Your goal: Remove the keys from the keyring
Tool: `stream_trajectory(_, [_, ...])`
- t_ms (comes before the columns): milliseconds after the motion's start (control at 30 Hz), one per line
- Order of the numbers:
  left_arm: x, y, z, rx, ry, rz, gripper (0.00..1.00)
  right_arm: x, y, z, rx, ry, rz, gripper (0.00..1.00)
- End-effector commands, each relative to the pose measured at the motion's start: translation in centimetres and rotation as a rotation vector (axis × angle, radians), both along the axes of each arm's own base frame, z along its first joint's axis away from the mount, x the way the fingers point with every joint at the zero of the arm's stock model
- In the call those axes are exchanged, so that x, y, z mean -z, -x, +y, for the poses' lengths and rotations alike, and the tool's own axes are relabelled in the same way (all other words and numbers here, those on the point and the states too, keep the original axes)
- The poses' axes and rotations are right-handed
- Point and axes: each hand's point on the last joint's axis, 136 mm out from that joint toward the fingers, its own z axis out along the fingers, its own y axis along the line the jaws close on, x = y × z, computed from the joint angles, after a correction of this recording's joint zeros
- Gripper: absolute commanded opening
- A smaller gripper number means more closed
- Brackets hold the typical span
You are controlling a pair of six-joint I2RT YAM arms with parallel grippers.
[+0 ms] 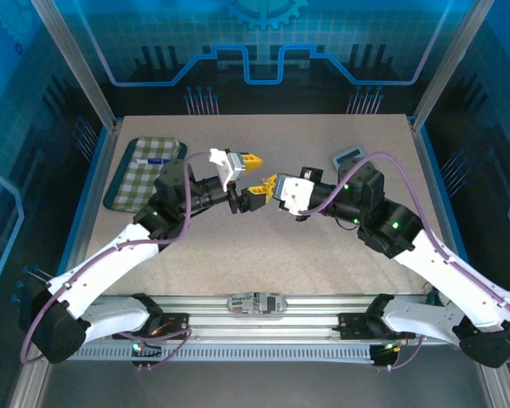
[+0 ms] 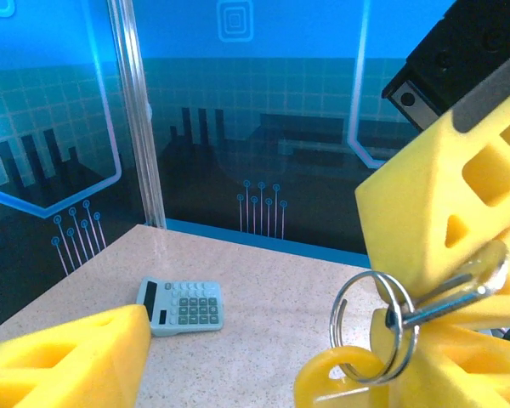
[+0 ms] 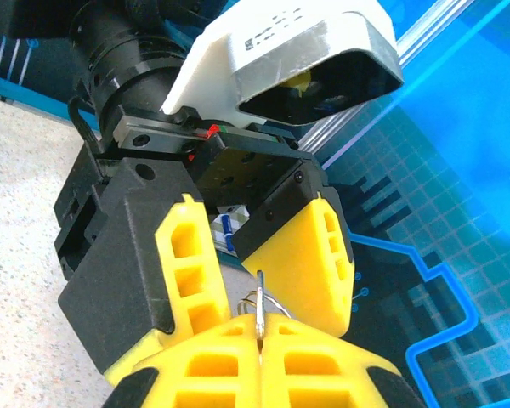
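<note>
Jaws of your left gripper [image 1: 253, 174] stood apart and held nothing, above the middle of the bench [image 1: 263, 255], with the keyring [image 2: 374, 327] just in front of them. The ring and its other, yellow-headed key [image 2: 327, 378] hung off the key [image 2: 446, 297], which your right gripper [image 1: 269, 181] held pinched between closed fingers. I judge you were at the separating step, the key not yet off. Next, your left needed to close on the ring and work it round the coil.
</note>
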Motion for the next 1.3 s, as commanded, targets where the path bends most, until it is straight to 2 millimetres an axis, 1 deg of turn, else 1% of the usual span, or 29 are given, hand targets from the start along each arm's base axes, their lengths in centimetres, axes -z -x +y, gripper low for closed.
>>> stream_trajectory(0, [-1.7, 2.8, -1.2, 0.109, 0.040, -0.083, 0.72, -2.5, 0.2, 1.0, -0.047, -0.112, 0.045, 0.00])
stream_trajectory(200, [-1.4, 3.0, -1.3, 0.115, 0.041, -0.087, 0.72, -3.5, -0.8, 0.5, 0.003, -0.156, 0.083, 0.00])
stream_trajectory(333, [-1.2, 3.0, -1.2, 0.102, 0.038, -0.087, 0.74, -3.5, -1.7, 0.1, 0.046, -0.163, 0.091, 0.00])
stream_trajectory(433, [-1.1, 2.6, -0.7, 0.063, 0.040, -0.078, 0.74, -3.7, -2.2, -0.4, 0.061, -0.184, 0.115, 0.00])
stream_trajectory(533, [-1.0, 2.0, -0.1, 0.012, 0.041, -0.065, 0.74, -4.0, -2.3, -0.8, 0.057, -0.217, 0.137, 0.00])
stream_trajectory(667, [-1.2, 1.7, 0.8, -0.025, 0.056, -0.058, 0.74, -4.7, -2.3, -1.4, 0.040, -0.280, 0.187, 0.00])
stream_trajectory(767, [-1.8, 1.8, 1.4, -0.036, 0.076, -0.062, 0.71, -5.1, -2.2, -1.8, 0.015, -0.327, 0.231, 0.00])
stream_trajectory(900, [-2.7, 2.2, 1.9, -0.004, 0.096, -0.072, 0.67, -5.5, -2.0, -2.3, -0.029, -0.386, 0.295, 0.00])
stream_trajectory(1067, [-4.0, 1.8, 2.5, 0.001, 0.122, -0.073, 0.68, -6.3, -1.6, -3.0, -0.110, -0.477, 0.378, 0.00])
stream_trajectory(1167, [-4.8, 1.8, 2.7, 0.013, 0.143, -0.084, 0.70, -6.6, -1.3, -3.0, -0.153, -0.517, 0.421, 0.00])
stream_trajectory(1233, [-5.2, 1.6, 2.7, 0.020, 0.146, -0.081, 0.69, -6.8, -1.2, -3.1, -0.182, -0.550, 0.446, 0.00])
stream_trajectory(1267, [-5.3, 1.6, 2.6, 0.031, 0.149, -0.075, 0.67, -6.8, -1.3, -3.1, -0.192, -0.567, 0.462, 0.00])
